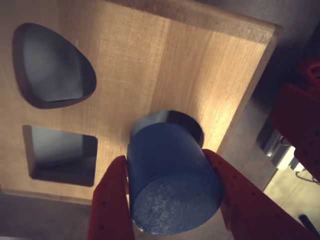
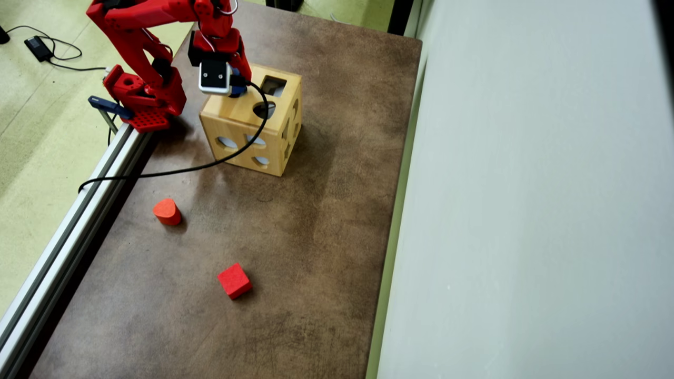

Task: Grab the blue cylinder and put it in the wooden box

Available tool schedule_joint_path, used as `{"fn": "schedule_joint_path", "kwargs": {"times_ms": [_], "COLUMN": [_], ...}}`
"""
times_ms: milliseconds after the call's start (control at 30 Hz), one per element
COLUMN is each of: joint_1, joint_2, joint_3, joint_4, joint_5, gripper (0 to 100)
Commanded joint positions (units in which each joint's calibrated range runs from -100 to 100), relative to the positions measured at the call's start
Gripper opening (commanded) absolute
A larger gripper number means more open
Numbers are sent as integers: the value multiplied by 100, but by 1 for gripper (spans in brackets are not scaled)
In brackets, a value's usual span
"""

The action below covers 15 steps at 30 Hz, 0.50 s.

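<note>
Gripper clamps the blue cylinder between both red fingers, directly over the round hole in the wooden box top. Teardrop and square cut-outs lie beside it, in the wrist view.

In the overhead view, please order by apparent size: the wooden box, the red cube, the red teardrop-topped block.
1. wooden box, by far the largest.
2. red cube and red teardrop-topped block: they look about alike, so I do not rank them.
</note>
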Motion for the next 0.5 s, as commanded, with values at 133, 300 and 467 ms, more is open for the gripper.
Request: {"fn": "schedule_joint_path", "kwargs": {"times_ms": [133,300,467], "joint_1": [5,13,13], "joint_2": [-255,-255,-264], "joint_3": [-1,-1,-1], "joint_4": [33,33,33], "joint_5": [29,24,24], "gripper": [3,3,3]}}
